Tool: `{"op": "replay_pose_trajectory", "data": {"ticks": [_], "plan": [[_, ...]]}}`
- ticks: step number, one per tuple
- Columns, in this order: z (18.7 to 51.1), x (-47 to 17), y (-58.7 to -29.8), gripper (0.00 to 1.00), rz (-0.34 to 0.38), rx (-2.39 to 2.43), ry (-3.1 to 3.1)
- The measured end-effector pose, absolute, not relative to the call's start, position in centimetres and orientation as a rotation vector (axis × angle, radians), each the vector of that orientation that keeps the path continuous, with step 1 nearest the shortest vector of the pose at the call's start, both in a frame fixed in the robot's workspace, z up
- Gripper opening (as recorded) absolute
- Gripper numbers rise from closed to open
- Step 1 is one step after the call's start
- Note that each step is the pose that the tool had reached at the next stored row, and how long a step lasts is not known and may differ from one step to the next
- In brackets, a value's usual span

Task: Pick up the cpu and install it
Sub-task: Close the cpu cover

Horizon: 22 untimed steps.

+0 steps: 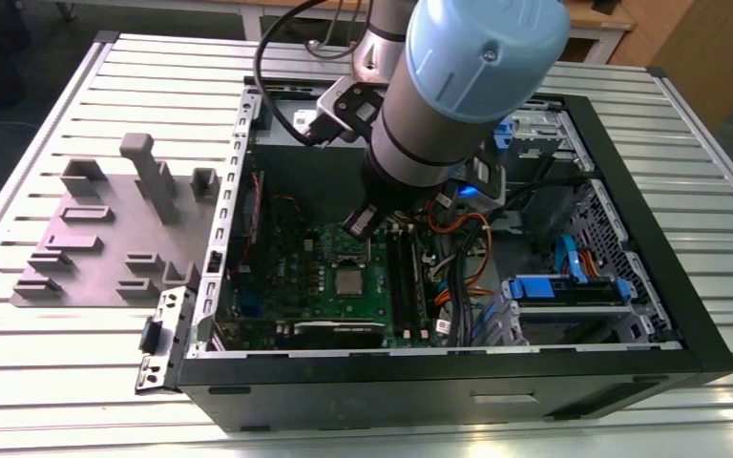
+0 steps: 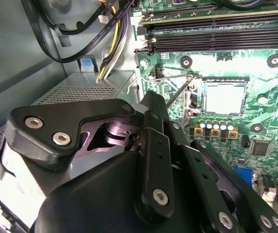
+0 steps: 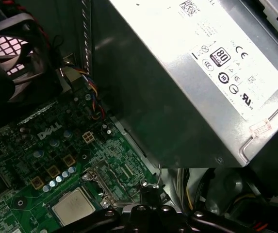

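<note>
cpu (image 1: 347, 279): a silvery square lying flat in the socket of the green board (image 1: 305, 286), inside the open case (image 1: 469, 367).
jaws: they hang from the arm (image 1: 469, 76), low inside the case above the board. they are pressed together.
load: nothing shows between the jaws, and since the cpu sits in the socket, i judge that they carry none.
cpu from the jaws: below them and a little ahead of their tip. it is near them but apart, with no contact to be seen.
cpu axis: it is square, so it has no long side. its edges run true with the socket frame and with the memory slots (image 2: 216, 41) beyond it.
socket lever (image 2: 176, 92): a thin wire standing lifted off the board just beside the socket. it is closer to the jaws than the cpu is and lies between the two.
power supply (image 3: 187, 73): a grey metal box rising close beside the jaws, on the side away from the cpu.
fixture (image 1: 112, 229): a grey blocky plastic piece on the slatted tabletop (image 1: 61, 382), outside the case and well apart from the jaws.
state of work: by my reading the cpu is seated in the socket, and the lever looks not clamped down.
</note>
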<state>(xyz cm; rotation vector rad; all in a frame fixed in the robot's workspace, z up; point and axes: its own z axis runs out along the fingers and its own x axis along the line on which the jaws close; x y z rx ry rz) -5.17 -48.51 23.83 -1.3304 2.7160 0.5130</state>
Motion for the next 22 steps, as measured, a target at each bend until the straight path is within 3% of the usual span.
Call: {"op": "replay_pose_trajectory", "data": {"ticks": [22], "plan": [[23.83,-5.18,-49.17,0.11,0.514,-1.341,2.712]]}}
